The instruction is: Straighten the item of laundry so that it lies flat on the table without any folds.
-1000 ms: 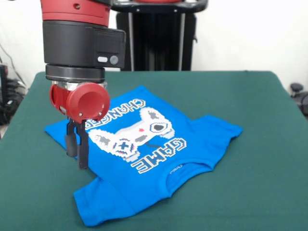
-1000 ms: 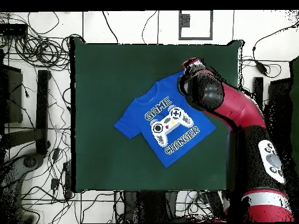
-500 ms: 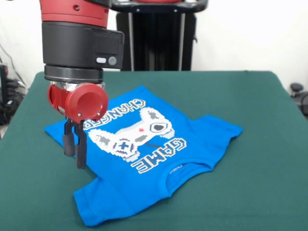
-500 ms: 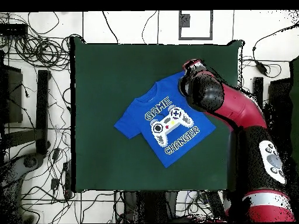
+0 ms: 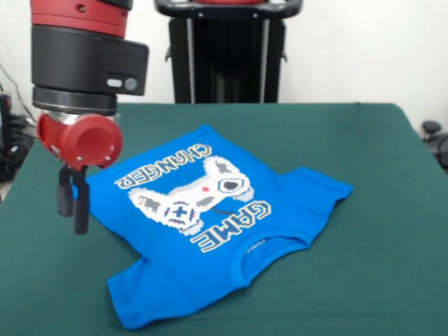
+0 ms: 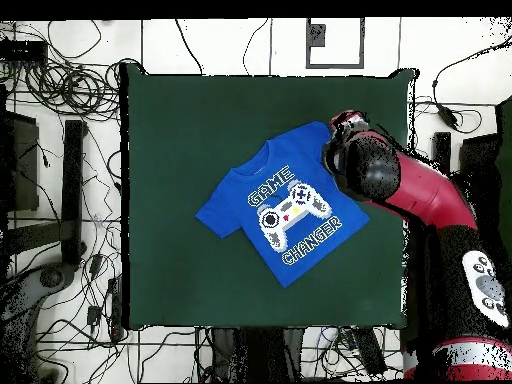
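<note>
Robotics lab, tangled floor cables [image 6: 70,90], pedestal-mounted arm [image 6: 420,195]

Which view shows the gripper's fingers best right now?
The front view: the gripper hangs side-on there, its dark fingers close together at the blue shirt's edge. From overhead the arm's wrist hides them, so nothing of them shows.

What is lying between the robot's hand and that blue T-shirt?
Nothing: in the front view the hand hangs just beside the T-shirt's edge, with only bare green table showing there.
</note>
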You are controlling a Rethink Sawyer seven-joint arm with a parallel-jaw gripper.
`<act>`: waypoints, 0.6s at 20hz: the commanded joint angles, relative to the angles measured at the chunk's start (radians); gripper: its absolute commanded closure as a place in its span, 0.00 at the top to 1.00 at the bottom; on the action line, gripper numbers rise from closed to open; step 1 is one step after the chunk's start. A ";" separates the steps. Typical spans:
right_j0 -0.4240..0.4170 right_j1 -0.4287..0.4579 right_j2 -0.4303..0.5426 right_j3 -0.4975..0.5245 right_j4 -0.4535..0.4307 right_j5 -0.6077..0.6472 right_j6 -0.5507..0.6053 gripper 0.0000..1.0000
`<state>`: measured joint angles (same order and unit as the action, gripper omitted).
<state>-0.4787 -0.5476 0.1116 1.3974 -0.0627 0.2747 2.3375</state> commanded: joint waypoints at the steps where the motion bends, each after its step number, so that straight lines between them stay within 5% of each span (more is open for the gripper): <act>1: 0.022 -0.013 0.012 0.101 -0.087 0.117 -0.062 1.00; 12: 0.003 -0.051 0.047 0.119 -0.132 0.136 -0.062 1.00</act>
<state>-0.4861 -0.5930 0.1083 1.3982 -0.1587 0.2749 2.3375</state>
